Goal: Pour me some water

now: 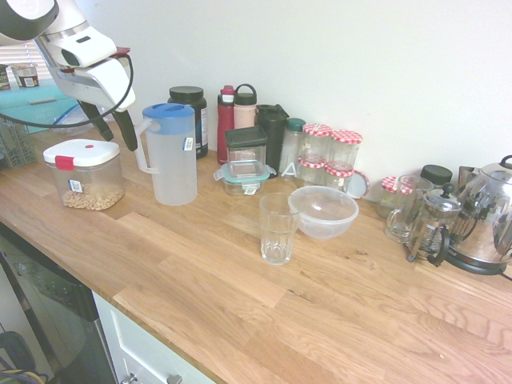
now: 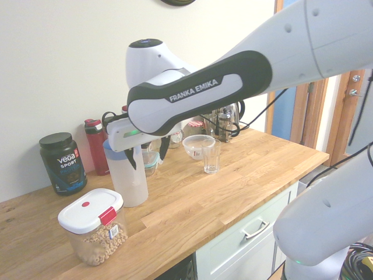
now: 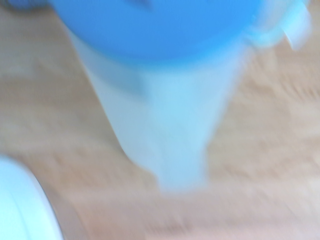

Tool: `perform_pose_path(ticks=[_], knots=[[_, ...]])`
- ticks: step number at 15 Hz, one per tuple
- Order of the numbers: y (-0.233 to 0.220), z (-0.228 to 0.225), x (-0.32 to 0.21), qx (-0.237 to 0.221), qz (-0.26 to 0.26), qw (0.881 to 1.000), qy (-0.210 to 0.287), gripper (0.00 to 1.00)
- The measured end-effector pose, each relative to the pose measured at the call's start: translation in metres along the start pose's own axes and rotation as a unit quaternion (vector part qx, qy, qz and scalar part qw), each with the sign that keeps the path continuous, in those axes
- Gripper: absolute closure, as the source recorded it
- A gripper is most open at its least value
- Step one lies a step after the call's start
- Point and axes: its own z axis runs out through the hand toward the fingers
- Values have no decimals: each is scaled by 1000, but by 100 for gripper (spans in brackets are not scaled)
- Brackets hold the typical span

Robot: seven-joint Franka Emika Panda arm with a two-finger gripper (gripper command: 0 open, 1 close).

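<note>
Water jug, lidded, upright on the worktop; gripper open, empty.
Jug (image 1: 178, 164): frosted plastic, likely smooth, rather stiff, weighty if well filled; water level cannot be made out; contents may surge when tipped. Gripper (image 1: 120, 142): fingers apart, toward the jug's ten o'clock in the first exterior view. Handle (image 1: 142, 150): at nine o'clock there, the best hold, taken at its upright. Glass (image 1: 277, 232): at four o'clock from the jug, probably fragile; avoid knocking.

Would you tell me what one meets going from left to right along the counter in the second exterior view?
Black tub, white-lidded container of pellets, jug, drinking glass.
</note>
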Motion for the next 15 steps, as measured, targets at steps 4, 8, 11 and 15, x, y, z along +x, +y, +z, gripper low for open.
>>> perform_pose_path(ticks=[4,8,11,15], knots=[[-29,26,4,29,3,999,36,100],[-35,44,4,32,8,999,42,100],[-37,48,7,42,7,998,49,100],[-37,57,12,46,7,998,48,100]])
